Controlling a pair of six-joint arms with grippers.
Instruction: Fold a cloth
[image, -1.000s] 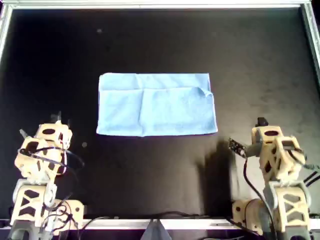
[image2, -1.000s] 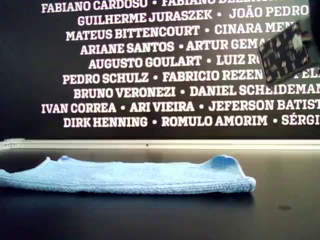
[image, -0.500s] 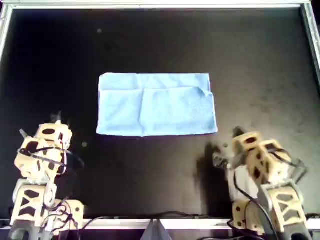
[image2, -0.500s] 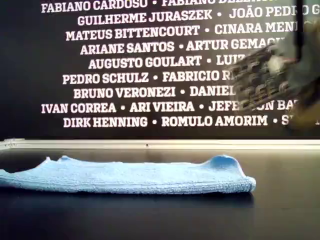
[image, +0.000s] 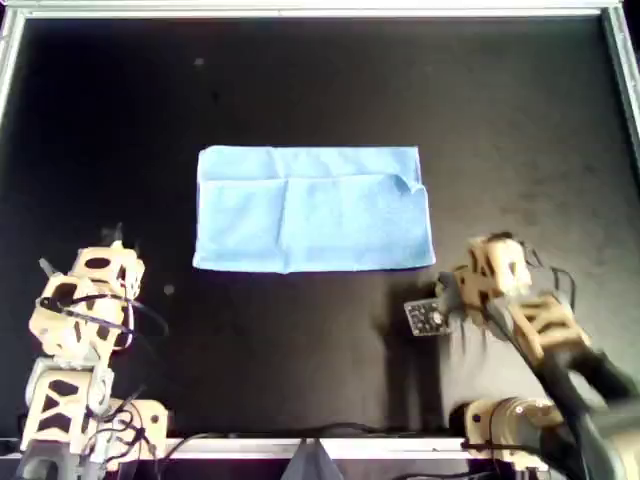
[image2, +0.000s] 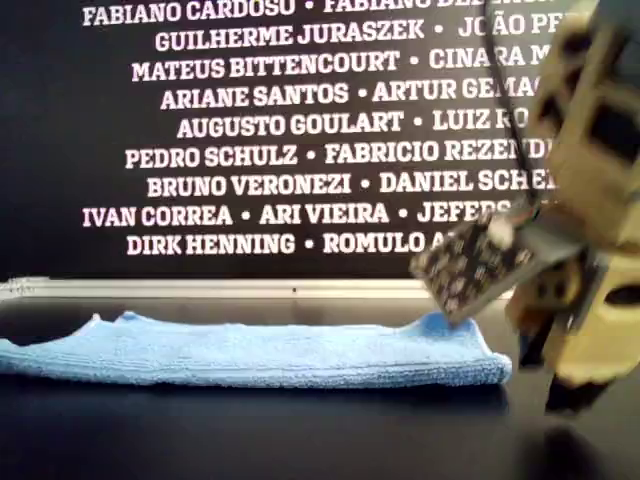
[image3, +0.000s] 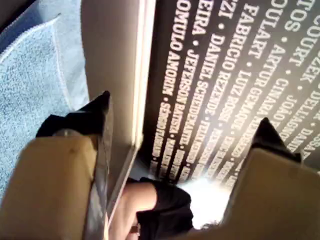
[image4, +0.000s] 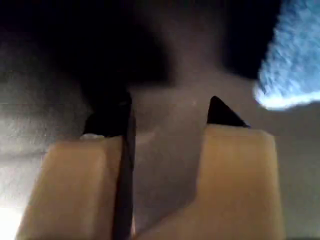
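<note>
Your right gripper (image4: 170, 112) is open, jaws parted with nothing but bare dark table (image: 300, 340) between them. In its wrist view a blue corner of the cloth (image4: 292, 65) sits off to one side, apart from the fingertips, no contact. Overhead, the right gripper (image: 490, 255) hovers just off the cloth's near corner on the overhead view's right, close beside it but not over it.

The cloth (image: 313, 208) lies flat mid-table, already folded once by the look of it: a rectangle with its long axis running left-right across the overhead view. A small bump sits at its far corner on that view's right. In the exterior view the cloth (image2: 250, 352) is a low flat strip with the right arm (image2: 580, 250) looming at its end on the exterior view's right.

The left gripper (image3: 180, 115) is open and empty, aimed up at the lettered wall (image3: 240, 65), parked at the overhead view's lower left, well apart from the cloth. The right arm is clearly the nearer one.

Versus a second ago: the right arm has swung in toward the cloth and dropped low. The cloth and the left arm have not moved.

Next grab is probably that near corner, so you need to shift toward the cloth first.
</note>
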